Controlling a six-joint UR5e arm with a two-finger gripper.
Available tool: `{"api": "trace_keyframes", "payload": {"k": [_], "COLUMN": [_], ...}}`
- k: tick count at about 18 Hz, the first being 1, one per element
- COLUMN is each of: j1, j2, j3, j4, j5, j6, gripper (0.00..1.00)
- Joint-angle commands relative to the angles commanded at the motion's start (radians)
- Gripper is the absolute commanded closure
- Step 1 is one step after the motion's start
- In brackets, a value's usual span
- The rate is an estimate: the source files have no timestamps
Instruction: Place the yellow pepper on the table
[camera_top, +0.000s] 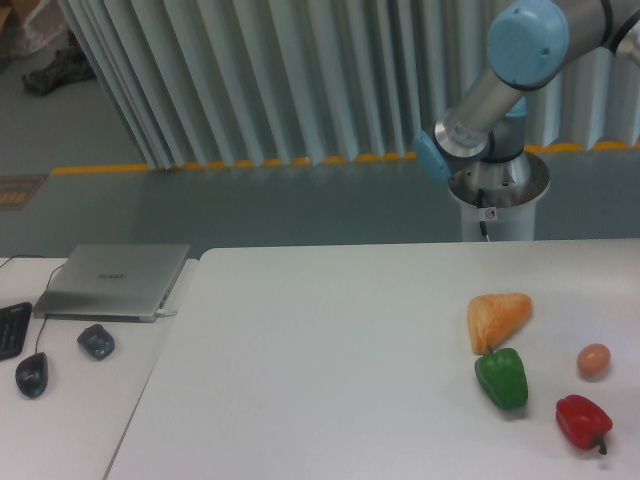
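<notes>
End effector out of frame, so cannot tell whether wide, narrow or holding anything. Only part of the robot arm (488, 98) in view at upper right: silver links, a pale blue joint cap (527, 38) near the top edge, a second blue cap (430, 156) lower down, and a round silver pedestal (497, 198) behind the far edge of the large white desk (320, 360).

Yellow pepper nowhere visible from this camera; position impossible to tell.

On the right part of the large white desk, four items close together. Farthest back, a pale orange-yellow wedge-shaped lump (497, 318). Just in front of it, nearly touching, a green pepper (502, 377). To the right of those, a small brownish egg-shaped item (593, 360), standing apart. Nearest the front right corner, a red pepper (582, 421) with a dark stem.

To the left, a narrower white side desk (70, 430) carrying a closed silver laptop (115, 280), two dark computer mice (96, 341) (32, 374), and the edge of a black keyboard (10, 330).

Behind everything, grey floor with a yellow line (230, 163) and a ribbed pale grey wall (280, 80).
</notes>
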Motion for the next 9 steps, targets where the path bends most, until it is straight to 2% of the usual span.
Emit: {"api": "trace_keyframes", "payload": {"k": [3,4,6,7,9], "j1": [0.000,0.002,0.002,0.002,0.003], "j2": [-0.006,-0.006,-0.006,-0.005,0.000], "j3": [0.000,0.000,-0.002,-0.006,-0.009], "j4": [0.006,0.008,0.006,0.006,0.006], "j5": [0.000,-0.002,-0.003,-0.005,-0.005], "j6": [-0.006,-0.006,0.005,0.005,0.005], "gripper": [0.00,0.17,0.35,0.51,0.76]}}
